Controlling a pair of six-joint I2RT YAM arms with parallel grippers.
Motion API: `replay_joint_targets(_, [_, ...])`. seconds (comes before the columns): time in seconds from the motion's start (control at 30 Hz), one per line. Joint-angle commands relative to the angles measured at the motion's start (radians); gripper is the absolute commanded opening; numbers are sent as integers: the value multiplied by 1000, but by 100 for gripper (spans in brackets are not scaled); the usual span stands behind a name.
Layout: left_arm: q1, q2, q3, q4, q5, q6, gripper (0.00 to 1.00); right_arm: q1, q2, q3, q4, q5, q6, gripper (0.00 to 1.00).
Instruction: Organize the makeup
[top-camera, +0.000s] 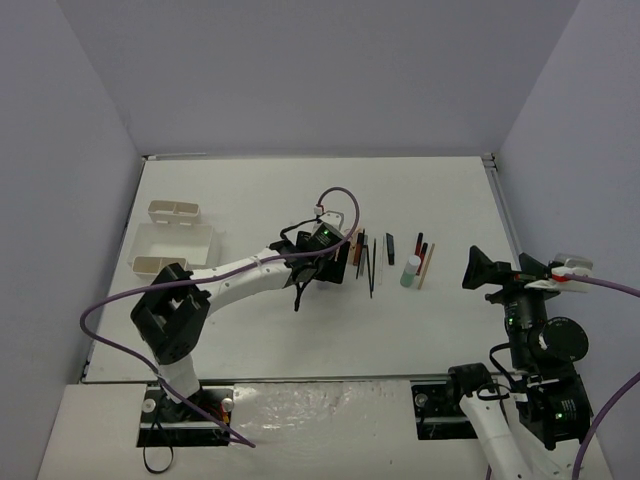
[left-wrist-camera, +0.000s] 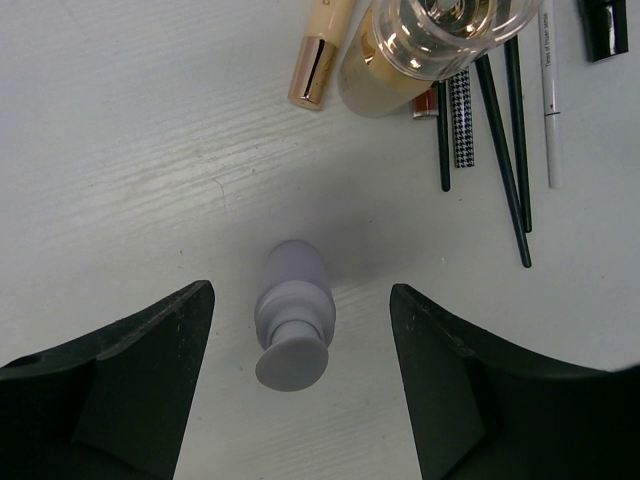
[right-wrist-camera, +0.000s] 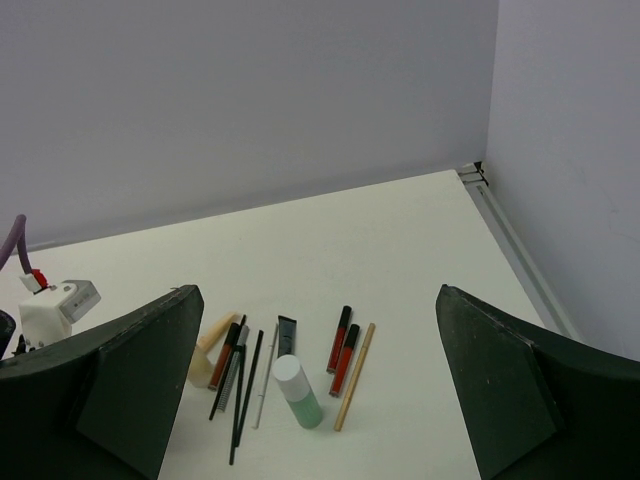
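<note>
The left gripper (left-wrist-camera: 300, 298) had its dark fingers (left-wrist-camera: 150, 370) parted, straddling but not touching a small matte grey bottle (left-wrist-camera: 292, 310) that stood on the white, faintly grained table (left-wrist-camera: 130, 170). Beyond the fingertips lay a glossy amber bottle (left-wrist-camera: 400, 60) and thin black pencils (left-wrist-camera: 505, 150). The right gripper (right-wrist-camera: 318, 300) gaped wide and empty, with a white-green bottle (right-wrist-camera: 297, 392) and a tan stick (right-wrist-camera: 354, 375) on the table beyond it. Pale lilac walls (right-wrist-camera: 250, 100) enclosed the table.

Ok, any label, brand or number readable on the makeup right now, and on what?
Thin white pencil: one line of small dark print along the barrel, too small to read.
Small lilac pump bottle: no lettering visible.
No other text shows in any view.
</note>
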Motion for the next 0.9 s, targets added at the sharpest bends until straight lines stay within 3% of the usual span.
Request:
replay_joint_targets(0.0, [-8, 4, 76, 12, -36, -20, 65, 6, -8, -3, 64, 18, -3, 100])
replay_joint_targets(0.23, [-8, 22, 91, -7, -43, -22, 55, 6, -21, -7, 62, 23, -4, 100])
replay_joint_targets(0.57, [-8, 38, 103, -41, -56, -31, 50, 8, -32, -12, 62, 26, -6, 100])
replay_joint_targets(0.87, [-8, 33, 115, -63, -53, -35, 25, 9, -39, -14, 60, 31, -7, 100])
